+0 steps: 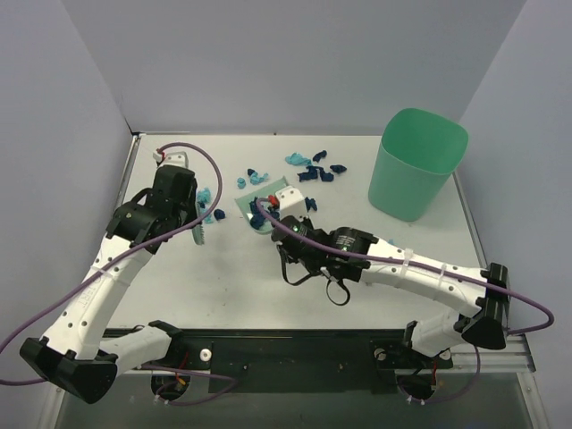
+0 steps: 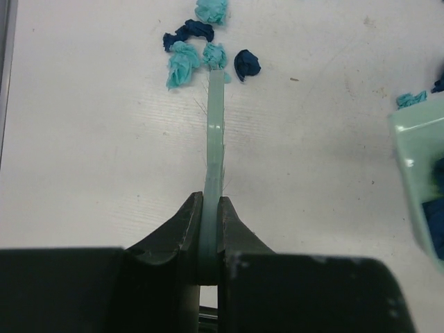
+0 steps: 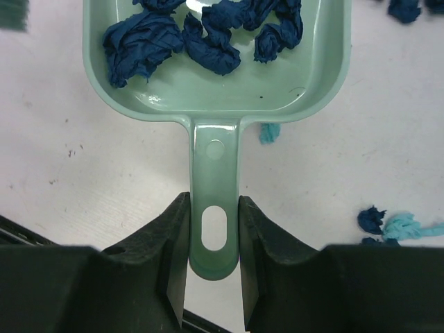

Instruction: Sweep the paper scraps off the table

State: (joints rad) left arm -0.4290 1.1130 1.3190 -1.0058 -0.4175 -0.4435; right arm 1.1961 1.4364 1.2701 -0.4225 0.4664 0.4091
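1. I'm seeing the paper scraps point(image 3: 208, 48) lying in three places. Several navy ones are sitting inside the dustpan point(image 3: 215, 97), just ahead of the right fingers. A small teal and navy cluster point(image 2: 182, 62) is resting at the far tip of the brush point(image 2: 215, 132), straight ahead of the left fingers. More scraps point(image 1: 313, 170) are lying on the table point(image 1: 232, 286), farther out beyond the right fingers.
2. The right gripper point(image 3: 214, 208) is clamping the dustpan's handle, one finger pressing each side, with no gap showing.
3. The left gripper point(image 2: 211, 208) is pinching the thin green brush edge-on, its fingers almost closed around it.
4. A green bin point(image 1: 418, 165) is standing well apart, off to the right of the right fingers.
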